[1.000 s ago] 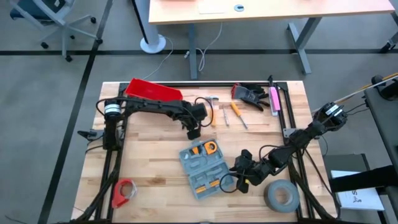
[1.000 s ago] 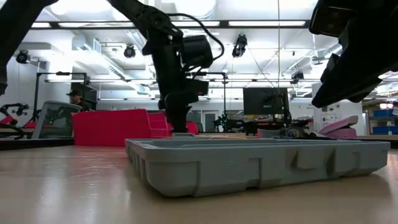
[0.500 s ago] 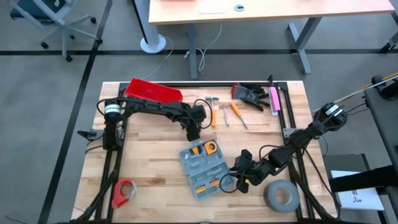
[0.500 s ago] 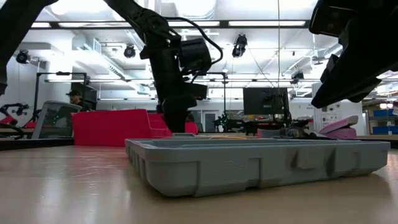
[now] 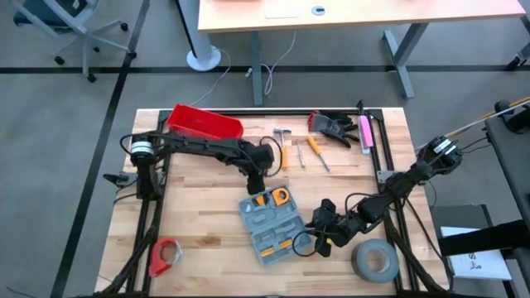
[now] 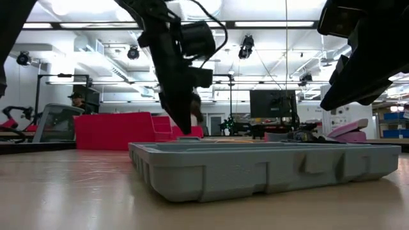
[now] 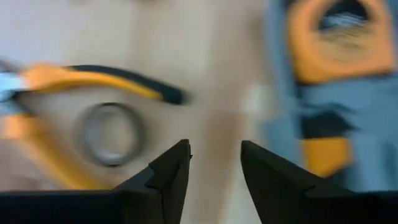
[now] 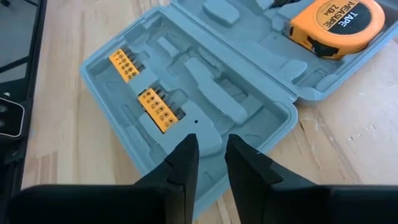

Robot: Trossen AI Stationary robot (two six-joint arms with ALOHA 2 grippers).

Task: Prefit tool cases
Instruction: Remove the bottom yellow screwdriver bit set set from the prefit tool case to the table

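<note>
The open grey-blue tool case [image 5: 269,222] lies flat on the wooden table, with an orange tape measure [image 8: 339,25] and orange bit strips [image 8: 160,107] in its recesses. My left gripper [image 5: 255,177] points steeply down just beyond the case's far edge. It is open [image 7: 214,155], with only bare table between its fingers. Orange-handled pliers [image 7: 106,84] and a small ring [image 7: 111,134] lie just beyond it. My right gripper [image 5: 315,234] hovers at the case's right edge, slanting down over the recesses. Its fingers [image 8: 209,152] stand a little apart and hold nothing.
A red bin [image 5: 203,122] stands at the far left. A hammer [image 5: 283,136], screwdrivers [image 5: 313,149], black gloves [image 5: 335,126] and a pink tool [image 5: 364,131] lie along the far edge. A grey tape roll [image 5: 373,261] sits near right, a red roll [image 5: 166,252] near left.
My left gripper has risen a little off the table and tipped, shifting slightly toward the tool case. The right arm and the case have kept still.
</note>
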